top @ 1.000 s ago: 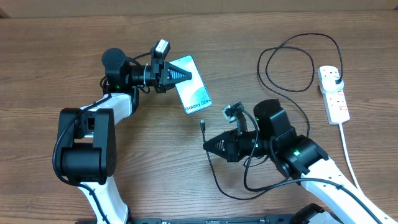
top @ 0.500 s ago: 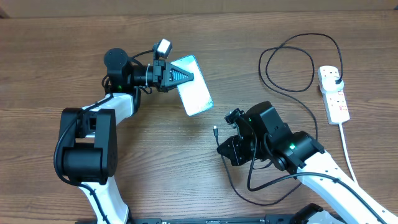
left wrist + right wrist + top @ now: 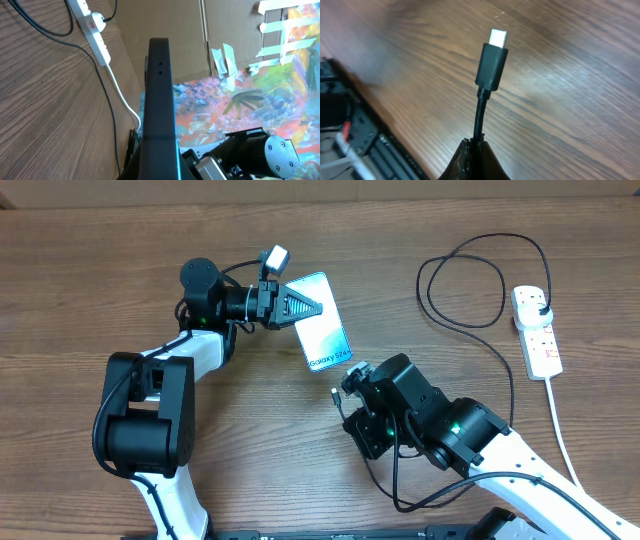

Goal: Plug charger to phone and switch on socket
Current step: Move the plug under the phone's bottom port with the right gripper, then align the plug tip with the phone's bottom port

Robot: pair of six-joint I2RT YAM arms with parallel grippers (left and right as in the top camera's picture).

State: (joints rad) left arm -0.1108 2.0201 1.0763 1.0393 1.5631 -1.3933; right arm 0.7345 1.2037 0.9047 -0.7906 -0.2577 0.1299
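My left gripper (image 3: 312, 308) is shut on the phone (image 3: 325, 332), gripping its far end and holding it above the table, light blue screen up. In the left wrist view the phone (image 3: 159, 100) shows edge-on, dark, between the jaws. My right gripper (image 3: 345, 402) is shut on the charger cable just behind its connector tip (image 3: 334, 393), a little below the phone's near end. In the right wrist view the connector (image 3: 492, 62) sticks up from the shut jaws (image 3: 476, 150). The black cable (image 3: 470, 270) loops to its plug (image 3: 540, 307) in the white socket strip (image 3: 535, 330).
The strip's thick white cord (image 3: 562, 435) runs down the right side of the wooden table (image 3: 90, 270). The strip also shows in the left wrist view (image 3: 92, 27). The black cable loops under my right arm. A cardboard wall and a colourful sheet stand beyond the table.
My left gripper has carried the phone right and toward the middle. My right gripper has swung round and moved lower, keeping the connector tip close to the phone's near end.
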